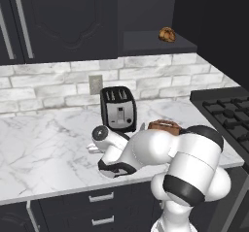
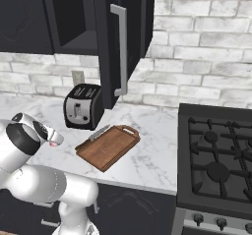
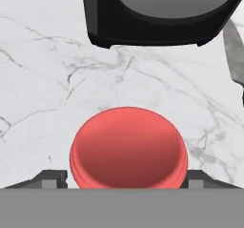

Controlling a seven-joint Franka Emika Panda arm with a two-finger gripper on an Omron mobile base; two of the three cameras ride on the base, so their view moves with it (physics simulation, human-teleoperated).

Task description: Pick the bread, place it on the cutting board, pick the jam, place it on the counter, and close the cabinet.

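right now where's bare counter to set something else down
Broad bare counter lies left of the toaster; another strip runs between the cutting board and the stove. It is crowded by the toaster, where the jam stands between the gripper tips, near a knife.

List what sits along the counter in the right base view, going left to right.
Wall outlet and toaster → knife → cutting board → cabinet door handle hanging above the board's far end → gas stove.
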